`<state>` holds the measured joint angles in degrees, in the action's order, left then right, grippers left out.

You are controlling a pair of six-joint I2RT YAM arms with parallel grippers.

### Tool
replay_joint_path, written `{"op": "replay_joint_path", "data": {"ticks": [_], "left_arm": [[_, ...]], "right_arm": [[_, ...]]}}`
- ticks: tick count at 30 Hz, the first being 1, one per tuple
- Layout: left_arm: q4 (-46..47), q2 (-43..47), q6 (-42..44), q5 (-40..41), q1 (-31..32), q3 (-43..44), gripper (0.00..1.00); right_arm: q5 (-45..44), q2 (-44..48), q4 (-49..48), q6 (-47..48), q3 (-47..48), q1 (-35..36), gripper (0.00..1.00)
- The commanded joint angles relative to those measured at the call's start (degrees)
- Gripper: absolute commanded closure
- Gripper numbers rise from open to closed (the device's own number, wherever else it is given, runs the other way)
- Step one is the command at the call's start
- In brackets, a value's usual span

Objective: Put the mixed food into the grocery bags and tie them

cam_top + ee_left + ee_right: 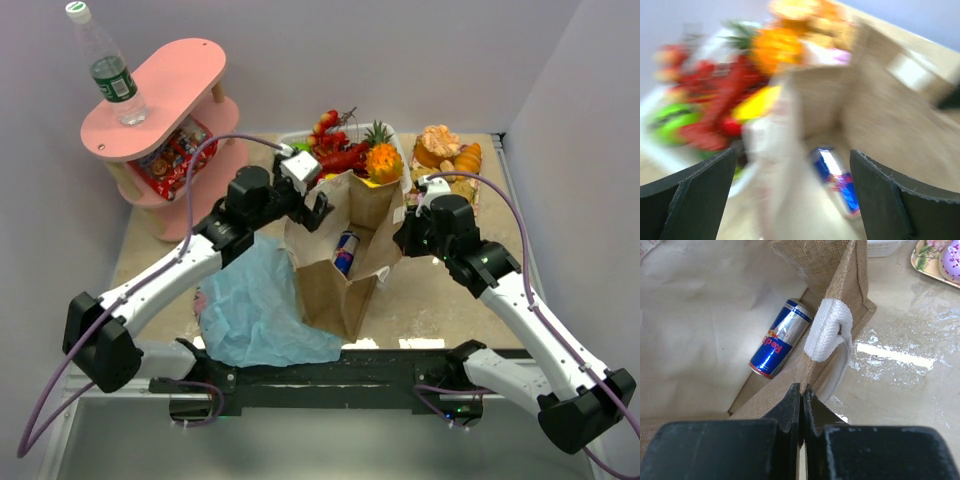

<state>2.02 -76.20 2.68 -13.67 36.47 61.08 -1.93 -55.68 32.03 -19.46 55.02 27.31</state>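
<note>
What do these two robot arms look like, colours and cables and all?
The left arm and right arm share a look: white tubular links between chunky black joints, with a thin purple cable looping alongside each. The left end effector and right end effector each carry two flat, matte black fingers. I see no readable markings.

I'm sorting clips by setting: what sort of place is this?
Probably a robotics lab bench staged for grocery packing: robot arms bolted to a table, plain walls around it, toy food by a paper bag.
</note>
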Motion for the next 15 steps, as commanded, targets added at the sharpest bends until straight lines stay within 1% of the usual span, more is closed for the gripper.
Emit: {"op": "replay_joint_path", "data": {"ticks": [1, 3, 4, 5, 6, 9, 12, 13, 14, 15], "left_arm": [[-4.83, 7.55, 0.76, 31.38, -3.5, 7.82, 0.0], [-5.27, 11.94, -0.12, 37.81, -8.06, 8.61, 0.0], [-5.45, 13.17, -1.0, 38.45, -10.08, 9.49, 0.0], [-6.75, 14.4, -1.01, 38.72, -13.76, 10.37, 0.0], [-7.72, 14.59, -1.09, 39.5, -15.36, 11.42, 0.0], [-11.6, 13.19, -1.97, 39.51, -20.37, 16.6, 0.0], [-12.22, 10.21, -2.24, 39.86, -25.12, 20.12, 0.0], [-12.04, 9.42, -3.98, 39.34, -26.35, 21.18, 0.0], [-12.13, 8.02, -4.43, 38.2, -28.97, 21.62, 0.0], [-11.96, 7.57, -4.7, 38.28, -29.78, 21.97, 0.0]], "right_arm": [[-0.61, 1.45, -1.44, -0.14, 0.26, -0.15, 0.98], [-0.35, 1.8, -1.97, -0.14, -0.26, -0.15, 0.98], [-0.26, 1.98, -2.06, -0.22, -0.44, -0.07, 0.98], [-0.18, 2.15, -2.15, -0.22, -0.44, -0.15, 0.96], [0.0, 2.07, -2.15, 0.04, -0.44, -0.15, 0.96], [0.18, 1.63, -1.97, 0.56, 0.08, -0.06, 0.92], [0.35, 1.8, -1.54, 0.74, 0.61, -0.07, 0.9], [0.61, 1.89, -1.53, 0.66, 0.61, -0.15, 0.9], [0.7, 2.15, -1.62, 0.48, 0.61, -0.15, 0.89], [1.05, 2.5, -1.88, 0.39, 0.52, -0.07, 0.89]]}}
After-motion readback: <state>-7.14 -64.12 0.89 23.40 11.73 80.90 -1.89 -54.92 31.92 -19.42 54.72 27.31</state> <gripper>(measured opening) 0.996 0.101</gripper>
